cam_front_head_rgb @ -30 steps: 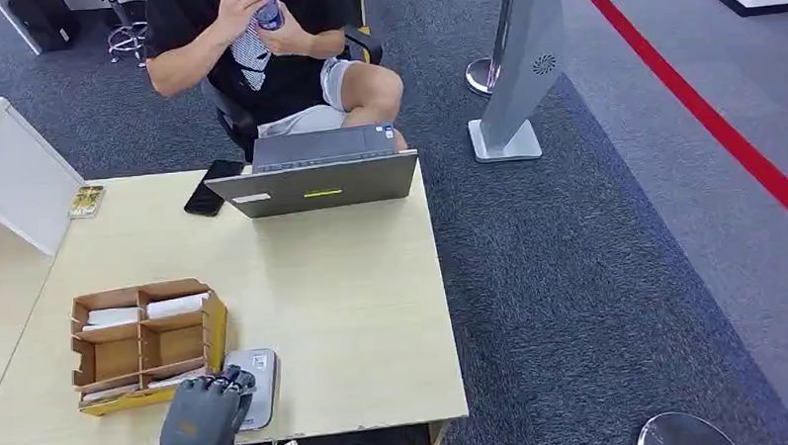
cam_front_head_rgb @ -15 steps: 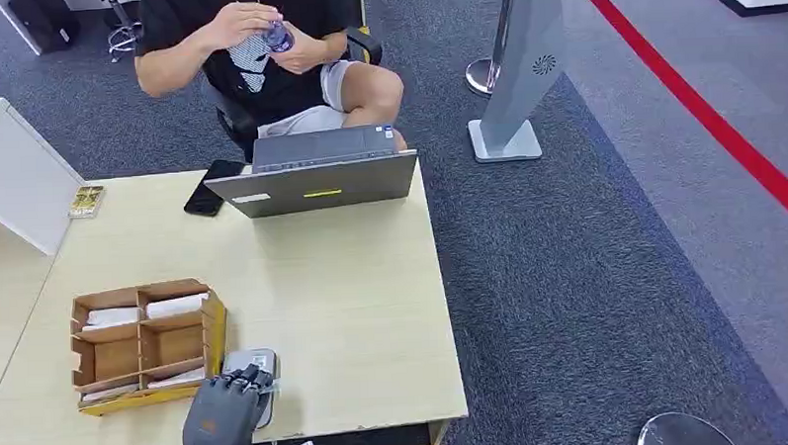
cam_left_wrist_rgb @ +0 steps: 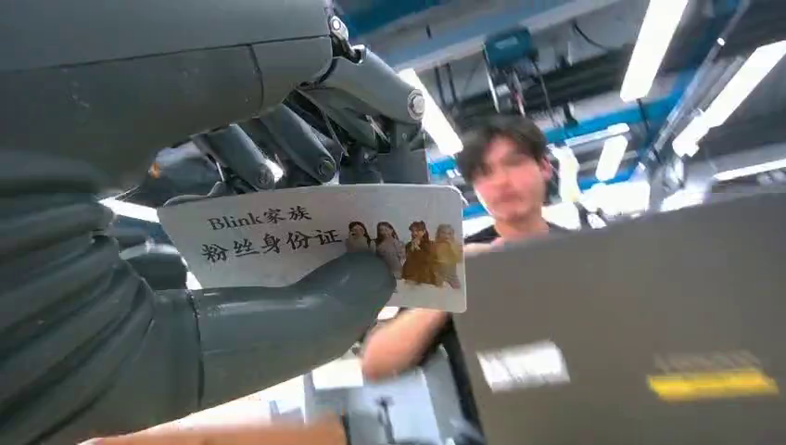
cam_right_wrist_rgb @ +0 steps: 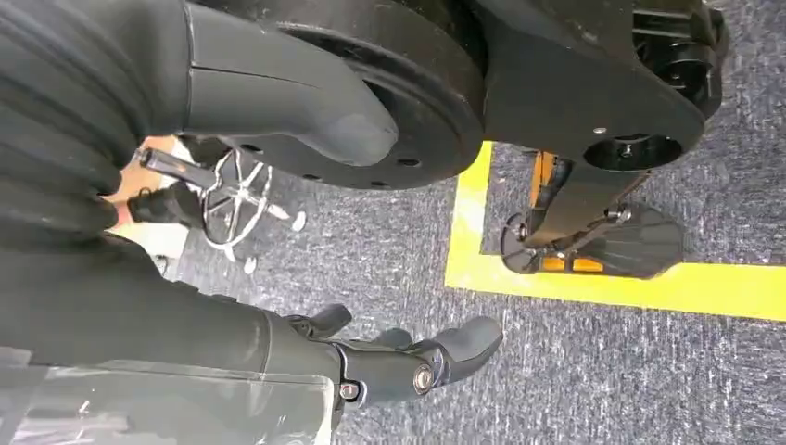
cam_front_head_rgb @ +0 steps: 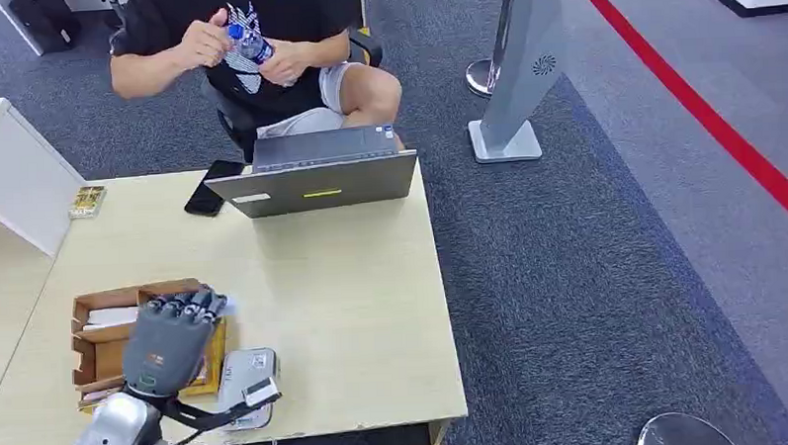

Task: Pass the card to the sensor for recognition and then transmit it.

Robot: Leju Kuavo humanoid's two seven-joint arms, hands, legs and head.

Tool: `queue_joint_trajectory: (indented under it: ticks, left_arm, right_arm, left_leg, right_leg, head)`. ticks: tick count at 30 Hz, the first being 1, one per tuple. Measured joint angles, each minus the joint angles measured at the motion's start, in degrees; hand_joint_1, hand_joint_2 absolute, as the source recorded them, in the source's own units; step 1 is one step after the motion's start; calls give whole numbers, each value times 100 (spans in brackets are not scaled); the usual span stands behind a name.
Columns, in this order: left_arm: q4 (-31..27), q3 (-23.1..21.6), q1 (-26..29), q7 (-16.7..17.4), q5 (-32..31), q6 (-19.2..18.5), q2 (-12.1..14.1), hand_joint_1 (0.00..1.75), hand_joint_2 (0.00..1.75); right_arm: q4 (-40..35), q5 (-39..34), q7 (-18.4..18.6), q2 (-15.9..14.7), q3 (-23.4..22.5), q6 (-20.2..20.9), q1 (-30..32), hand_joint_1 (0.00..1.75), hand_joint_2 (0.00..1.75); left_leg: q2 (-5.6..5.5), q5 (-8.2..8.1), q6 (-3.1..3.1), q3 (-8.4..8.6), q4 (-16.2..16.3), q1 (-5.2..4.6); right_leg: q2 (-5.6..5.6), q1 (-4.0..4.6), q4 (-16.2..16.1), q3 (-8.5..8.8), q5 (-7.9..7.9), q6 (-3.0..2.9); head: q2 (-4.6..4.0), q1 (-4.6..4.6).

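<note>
Lifted from the sensor (cam_front_head_rgb: 249, 384) to above the wooden organizer (cam_front_head_rgb: 95, 342), left hand (cam_front_head_rgb: 166, 334) pinches the card (cam_left_wrist_rgb: 315, 239) between thumb and fingers (cam_left_wrist_rgb: 306, 148); head view seemingly hides it.

Head view high above table (cam_front_head_rgb: 354, 313), left wrist close behind laptop (cam_left_wrist_rgb: 640, 324), shared

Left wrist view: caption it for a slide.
Left hand pinches a printed card between thumb and fingers, a grey laptop ahead.
</note>
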Motion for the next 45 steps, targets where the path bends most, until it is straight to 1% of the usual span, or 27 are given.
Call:
queue_joint_trajectory:
  ticks: [4,7,10,14,15,16,18,20,23,28,30,32,34,37,40,42,43,45]
  left_arm:
    - [320,309,-570,52,100,-144,144,175,175]
    - [587,504,-884,107,155,-218,227,175,175]
    - [765,748,-1106,227,234,-157,225,175,175]
    - [883,1040,-1199,302,269,-22,170,175,175]
    - [896,1106,-1206,302,273,5,144,17,175]
    - [900,1163,-1202,299,273,15,113,0,175]
    - [907,1259,-1196,284,273,35,63,0,175]
    - [879,1331,-1144,210,371,159,-17,0,175]
    - [712,1431,-926,107,499,263,-134,0,175]
    - [30,1591,-361,-230,944,363,-382,0,175]
    - [-322,1641,-71,-409,1200,337,-499,0,175]
    - [-700,1667,217,-606,1669,117,-619,0,175]
    - [-1140,1681,578,-853,2364,-324,-757,0,175]
    - [-1612,1724,1018,-1134,3132,-848,-918,0,175]
    - [-1947,1920,1461,-1494,4742,-2050,-1117,0,175]
    - [-2104,2198,1697,-1722,5594,-2724,-1319,0,175]
    - [-2171,2346,1802,-1797,5813,-2925,-1399,0,175]
    - [-2284,2702,1990,-1923,6159,-3417,-1660,0,175]
  right_arm:
    - [0,98,0,-13,0,39,-3,0,175]
    - [0,116,0,-17,0,39,-2,0,175]
    - [0,144,4,-20,0,39,-2,0,175]
    - [0,170,9,-20,-2,41,-2,0,175]
    - [0,177,11,-20,-2,42,-3,0,175]
    - [0,186,13,-20,-2,46,-3,0,175]
    - [0,194,20,-20,-2,46,-2,0,175]
    - [0,203,22,-20,-2,46,-2,0,175]
    - [0,205,26,-20,-2,44,-1,0,175]
    - [0,168,26,-20,-53,39,9,0,175]
    - [0,151,24,-20,-90,33,13,0,175]
    - [2,105,15,-20,-138,28,20,0,175]
    - [2,54,9,-15,-214,20,29,0,175]
    - [2,37,9,-7,-310,9,46,0,175]
    - [2,-13,-11,18,-433,-24,61,0,175]
    - [2,-20,-24,28,-516,-42,77,0,175]
    - [2,-20,-28,35,-544,-55,82,0,175]
    - [2,-20,-35,52,-632,-72,86,0,175]
  left_leg:
    - [0,1,-1,0,0,1]
    - [1,1,-1,-1,0,1]
    - [1,1,-1,-1,0,0]
    - [0,0,-1,-2,0,-1]
    - [0,0,-1,-2,0,-1]
    - [1,0,-1,-3,0,-1]
    - [1,0,-1,-3,0,0]
    - [1,0,-1,-2,0,-1]
    - [4,0,-1,-2,0,-1]
    - [3,-8,3,-4,0,-1]
    - [4,-10,2,-5,0,-1]
    - [3,-10,2,-6,0,-2]
    - [3,-12,5,-7,0,-2]
    - [3,-13,5,-7,0,-2]
    - [3,-13,5,-8,-1,-2]
    - [3,-13,5,-7,-2,-2]
    - [3,-13,5,-7,-2,-2]
    - [2,-13,5,-8,-2,-2]
  right_leg:
    - [1,0,1,0,1,-1]
    - [2,0,1,-1,1,-1]
    - [3,0,1,-1,0,-1]
    - [2,0,0,-2,0,0]
    - [2,-1,0,-2,0,0]
    - [2,0,0,-2,0,0]
    - [3,0,0,-2,0,0]
    - [3,0,0,-1,0,0]
    - [6,-1,0,-1,0,0]
    - [6,-1,-2,-3,-3,2]
    - [6,-1,-2,-4,-4,2]
    - [5,-1,-3,-4,-5,3]
    - [5,-2,-3,-4,-5,3]
    - [5,-2,-4,-4,-5,3]
    - [3,-1,-4,-4,-6,4]
    - [3,-1,-4,-4,-6,4]
    - [3,-1,-4,-4,-7,4]
    - [2,-1,-4,-2,-9,4]
  head:
    - [0,-2]
    - [0,0]
    - [0,0]
    - [0,0]
    - [0,2]
    - [0,-2]
    - [0,-2]
    - [0,-2]
    - [0,0]
    - [0,2]
    - [0,0]
    - [0,2]
    - [0,0]
    - [0,0]
    - [2,-2]
    - [0,0]
    - [0,0]
    - [0,-2]
